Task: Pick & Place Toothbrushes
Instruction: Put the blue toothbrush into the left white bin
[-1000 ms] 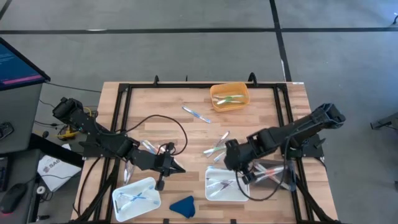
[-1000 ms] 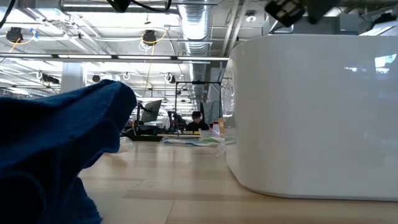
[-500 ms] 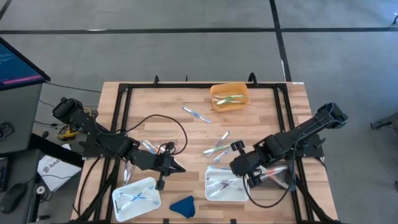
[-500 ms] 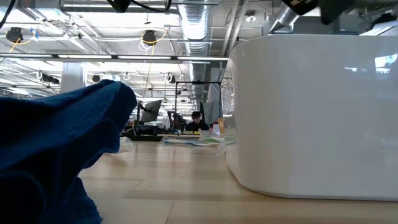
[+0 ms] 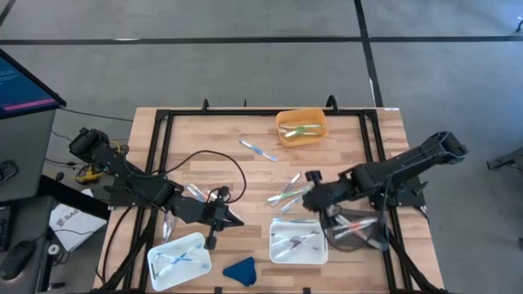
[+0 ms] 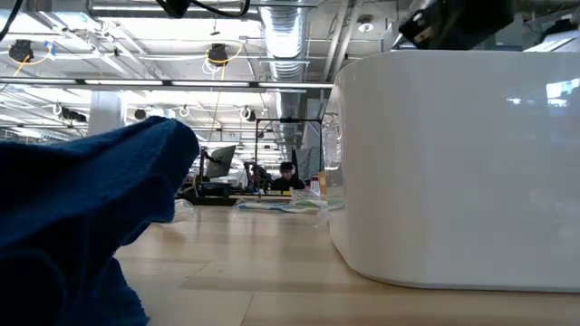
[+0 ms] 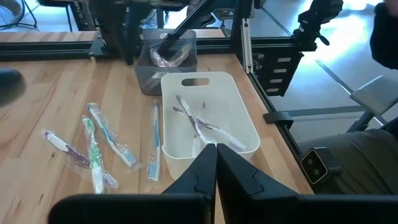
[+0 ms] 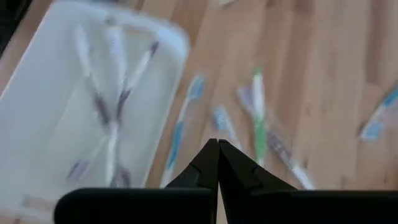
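High view: right gripper (image 5: 309, 198), fingers pressed together and empty, has swung from above the white tray (image 5: 297, 242) to over loose toothbrushes (image 5: 285, 194) beside it. Left gripper (image 5: 234, 220) is shut, unmoved. Two white trays, one orange bin (image 5: 301, 127), four loose brushes mid-table.

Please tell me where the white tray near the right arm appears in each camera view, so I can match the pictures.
High: white tray, lower middle.
Low: large white wall, right half.
Left wrist: centre.
Right wrist: left side, blurred.
Shared landmark: crossed toothbrushes inside it; hidden in low view.
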